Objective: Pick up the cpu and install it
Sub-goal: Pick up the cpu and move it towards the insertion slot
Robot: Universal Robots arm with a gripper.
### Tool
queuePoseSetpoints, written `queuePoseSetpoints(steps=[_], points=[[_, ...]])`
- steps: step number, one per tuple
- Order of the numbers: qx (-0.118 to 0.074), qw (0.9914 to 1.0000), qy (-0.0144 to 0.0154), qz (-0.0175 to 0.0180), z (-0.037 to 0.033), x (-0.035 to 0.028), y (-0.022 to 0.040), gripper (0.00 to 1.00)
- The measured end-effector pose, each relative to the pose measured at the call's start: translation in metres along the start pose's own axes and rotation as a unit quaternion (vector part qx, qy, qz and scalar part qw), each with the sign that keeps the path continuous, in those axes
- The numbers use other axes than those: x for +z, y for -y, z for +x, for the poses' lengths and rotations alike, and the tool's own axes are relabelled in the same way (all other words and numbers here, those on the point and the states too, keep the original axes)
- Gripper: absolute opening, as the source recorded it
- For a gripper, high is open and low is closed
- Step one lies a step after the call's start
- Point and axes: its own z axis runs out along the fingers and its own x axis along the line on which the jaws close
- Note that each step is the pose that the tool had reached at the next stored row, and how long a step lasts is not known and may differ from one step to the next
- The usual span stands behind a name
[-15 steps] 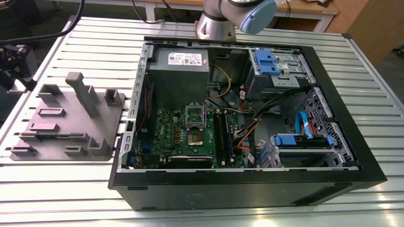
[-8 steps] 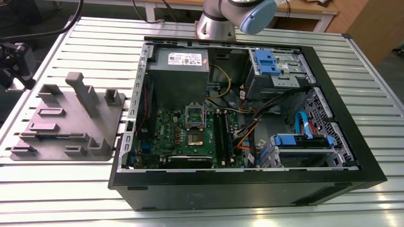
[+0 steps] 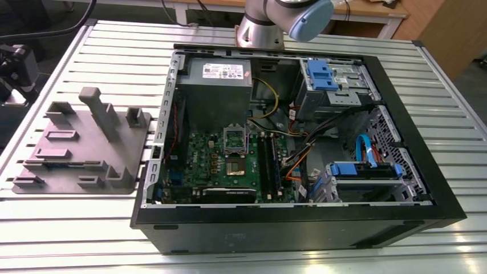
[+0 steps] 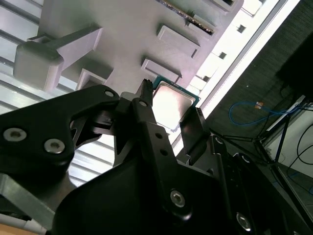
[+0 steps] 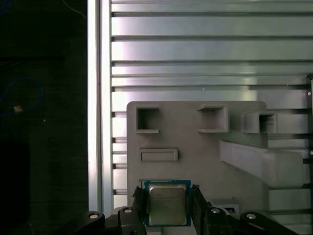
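Note:
In both wrist views the cpu (image 5: 167, 205), a small flat square chip with a pale silver top and thin green rim, sits between my gripper's (image 5: 168, 208) two black fingers (image 5: 138, 203), which press on its opposite edges. The gripper (image 4: 170, 115) is shut on the cpu (image 4: 171, 104) and holds it above the grey fixture (image 5: 195, 147). In the exterior view the grey fixture (image 3: 84, 142) lies on the slatted table at the exterior view's left. The metal-framed socket (image 3: 234, 165) on the green motherboard shows a dark centre inside the open computer case (image 3: 304, 225).
The fixture has raised blocks, pockets and a tall post (image 3: 100, 111). Inside the case are a grey power supply (image 3: 216, 85), blue drive brackets (image 3: 320, 74), orange and blue cables (image 3: 365, 151). The arm's base (image 3: 263, 25) stands behind the case. The table edge (image 5: 94, 122) drops to a dark floor.

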Motion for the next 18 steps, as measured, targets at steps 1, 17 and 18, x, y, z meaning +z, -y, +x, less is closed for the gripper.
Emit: queuePoseSetpoints(steps=[1,17,18], points=[[0.000,1.00000,0.0000,0.0000,0.0000,-0.0017,-0.0001,0.47],[0.000,1.00000,-0.0001,-0.0007,-0.0005,-0.0098,-0.0004,0.47],[0.000,1.00000,-0.0001,-0.0007,-0.0008,-0.0097,-0.0004,0.47]])
